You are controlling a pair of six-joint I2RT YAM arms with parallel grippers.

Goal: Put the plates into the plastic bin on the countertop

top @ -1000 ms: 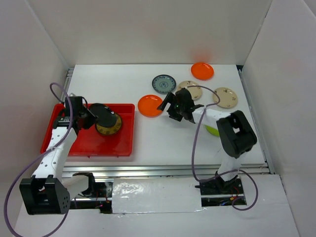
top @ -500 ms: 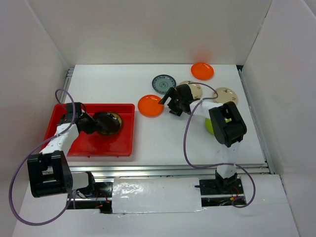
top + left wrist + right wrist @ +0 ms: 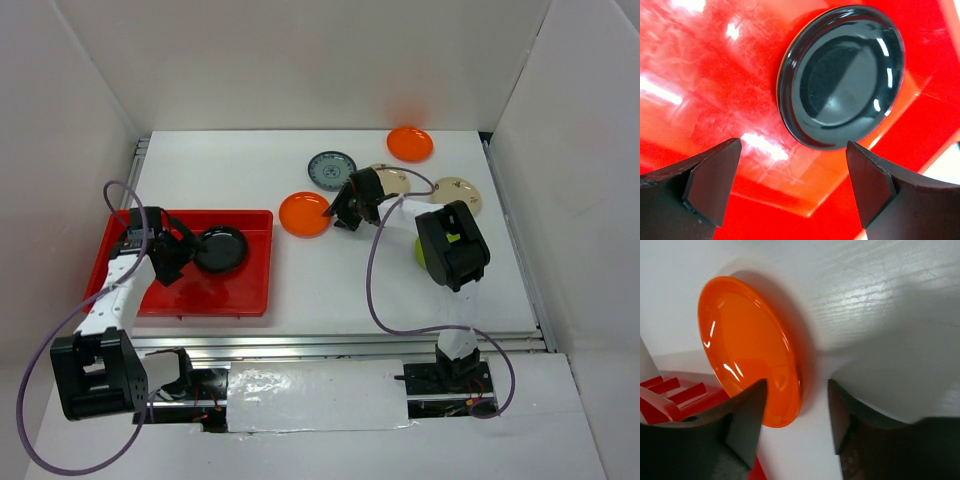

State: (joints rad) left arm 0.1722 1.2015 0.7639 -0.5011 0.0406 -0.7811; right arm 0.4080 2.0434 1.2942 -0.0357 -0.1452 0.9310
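While the red plastic bin sits at the left of the overhead view, a glossy black plate lies flat inside it, toward the bin's upper right corner. Just left of that plate is the left gripper, its fingers spread wide and holding nothing; from its wrist, the plate shows beyond the two tips, clear of both.

Near the middle of the white tabletop, an orange plate rests flat. The right gripper is at its right edge, fingers apart, with the rim between them.

Further up are a blue-grey patterned plate, two cream floral plates and a second orange plate. A lime green plate peeks out from under the right arm.
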